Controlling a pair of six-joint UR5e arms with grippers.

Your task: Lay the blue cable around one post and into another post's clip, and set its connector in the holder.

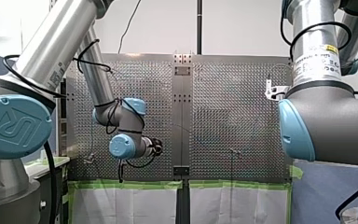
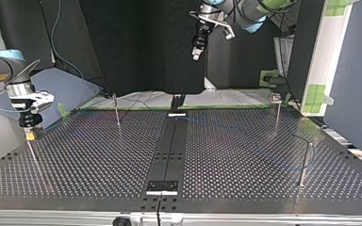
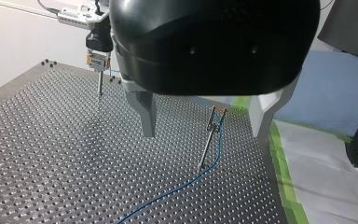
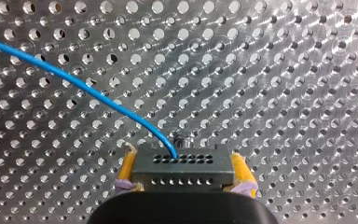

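My right gripper (image 4: 182, 161) is shut on a dark multi-hole connector (image 4: 182, 167), gripped between yellow pads (image 4: 127, 168). The blue cable (image 4: 88, 88) leaves the connector's face and arcs away over the perforated plate. At the top view's left this gripper (image 2: 29, 134) holds the connector at the top of a thin post (image 2: 32, 151). My left gripper (image 3: 204, 134) hangs open above the plate, its metal fingers (image 3: 147, 114) apart. Between and beyond them stands a clip post (image 3: 210, 137) with the blue cable (image 3: 182, 186) running through the clip and down across the plate.
Further thin posts (image 2: 117, 113) (image 2: 277, 113) (image 2: 304, 165) stand on the perforated table (image 2: 240, 160); a faint blue line passes by the last one. A black centre strip (image 2: 169, 150) divides the plate. Green tape (image 3: 284, 186) and white sheeting border the plate's edge.
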